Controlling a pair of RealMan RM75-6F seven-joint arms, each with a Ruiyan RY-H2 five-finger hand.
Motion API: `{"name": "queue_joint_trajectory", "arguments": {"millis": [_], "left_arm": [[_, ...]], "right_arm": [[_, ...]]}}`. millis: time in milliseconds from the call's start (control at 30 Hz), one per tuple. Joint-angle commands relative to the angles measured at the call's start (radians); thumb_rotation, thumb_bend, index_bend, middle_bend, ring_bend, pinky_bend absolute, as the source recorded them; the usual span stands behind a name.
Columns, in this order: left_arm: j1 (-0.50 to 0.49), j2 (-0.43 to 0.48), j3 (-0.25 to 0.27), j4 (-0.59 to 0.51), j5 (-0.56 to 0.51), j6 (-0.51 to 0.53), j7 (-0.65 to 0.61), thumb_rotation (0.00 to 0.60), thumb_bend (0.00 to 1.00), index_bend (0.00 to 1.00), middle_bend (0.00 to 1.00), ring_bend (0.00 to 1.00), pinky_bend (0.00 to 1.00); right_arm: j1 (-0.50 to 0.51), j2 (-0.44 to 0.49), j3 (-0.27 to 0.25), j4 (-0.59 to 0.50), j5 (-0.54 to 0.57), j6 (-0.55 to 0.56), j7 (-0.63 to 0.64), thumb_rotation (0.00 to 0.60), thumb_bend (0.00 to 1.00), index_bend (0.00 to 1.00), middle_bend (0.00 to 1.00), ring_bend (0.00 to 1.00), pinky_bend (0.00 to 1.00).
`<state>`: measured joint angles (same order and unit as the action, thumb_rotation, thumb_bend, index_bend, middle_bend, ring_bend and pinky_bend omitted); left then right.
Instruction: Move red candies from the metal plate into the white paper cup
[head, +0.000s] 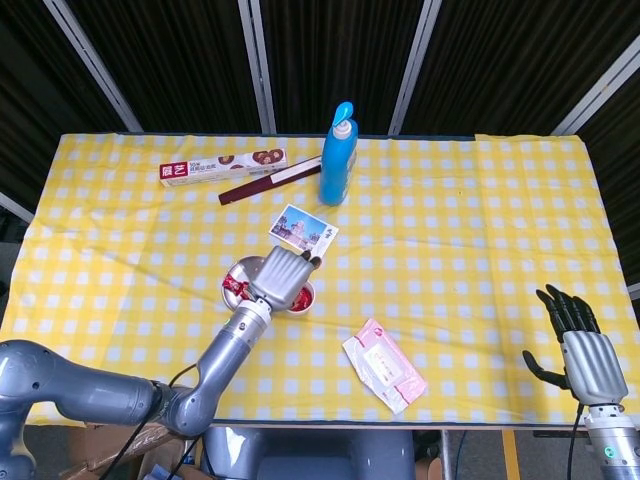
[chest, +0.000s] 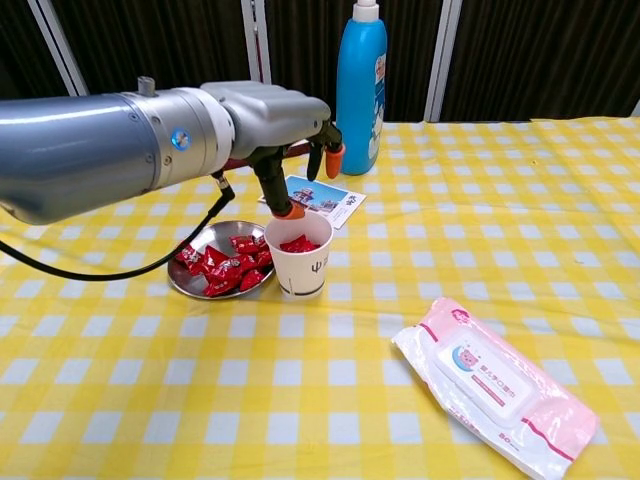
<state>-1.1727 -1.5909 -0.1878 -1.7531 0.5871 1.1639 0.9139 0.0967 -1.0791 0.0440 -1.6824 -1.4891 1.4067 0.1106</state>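
Observation:
The white paper cup (chest: 300, 262) stands just right of the metal plate (chest: 189, 281), with red candies (chest: 299, 243) showing inside it. More red candies (chest: 226, 264) are heaped on the plate. My left hand (chest: 285, 135) hovers above the cup with fingers spread and nothing in it. From the head view the left hand (head: 281, 273) covers most of the plate (head: 229, 287) and the cup (head: 304, 297). My right hand (head: 580, 345) hangs open over the table's front right corner.
A blue bottle (chest: 361, 85) stands behind the cup, a photo card (chest: 325, 198) lies between them. A pink wipes pack (chest: 497, 382) lies at front right. A biscuit box (head: 222, 166) and a dark stick (head: 268, 182) sit at the back.

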Motion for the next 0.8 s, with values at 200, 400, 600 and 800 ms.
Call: {"name": "queue_joint_trajectory", "arguments": {"millis": [200,400,600,800], "left_arm": [[0.055,0.098,0.033,-0.046,-0.002,-0.005,-0.027,0.600,0.23,0.24,0.25,0.84,0.90],[0.060,0.142,0.077,-0.038,-0.071,-0.075,-0.006,0.600,0.20,0.21,0.21,0.84,0.90],[0.065,0.136,0.111,-0.014,-0.079,-0.105,-0.007,0.600,0.20,0.21,0.21,0.84,0.90],[0.064,0.092,0.135,0.038,-0.084,-0.125,-0.005,0.600,0.20,0.21,0.21,0.84,0.90]], "right_arm": [[-0.001,-0.003,0.000,0.003,-0.004,0.005,-0.001,0.600,0.39,0.00,0.00,0.00,0.00],[-0.001,-0.005,0.002,0.004,-0.002,0.006,-0.002,0.600,0.39,0.00,0.00,0.00,0.00],[0.001,-0.006,0.003,0.005,0.000,0.003,0.000,0.600,0.39,0.00,0.00,0.00,0.00],[0.001,-0.005,0.003,0.003,0.002,0.002,0.001,0.600,0.39,0.00,0.00,0.00,0.00]]}}
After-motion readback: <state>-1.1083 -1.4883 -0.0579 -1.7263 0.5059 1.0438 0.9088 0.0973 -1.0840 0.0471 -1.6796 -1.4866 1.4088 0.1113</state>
